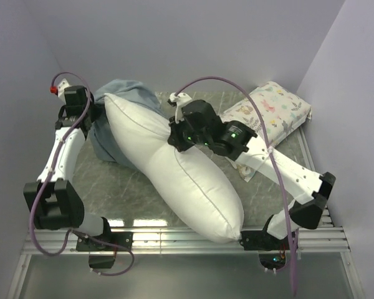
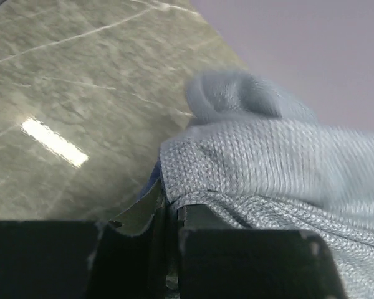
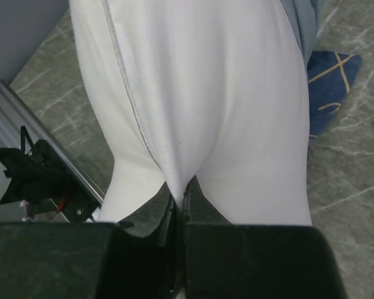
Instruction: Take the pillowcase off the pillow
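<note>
While the pillow lies diagonally, its near end at the table front edge, bare tabletop shows on both sides. Pillowcase, grey-blue side out, bunches over the far-left end by the wall. Left gripper is pinched on pillowcase, right gripper pinched on pillow.

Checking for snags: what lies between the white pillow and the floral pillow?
A navy corner of the pillowcase lies there on the table; the right wrist view shows it.
</note>
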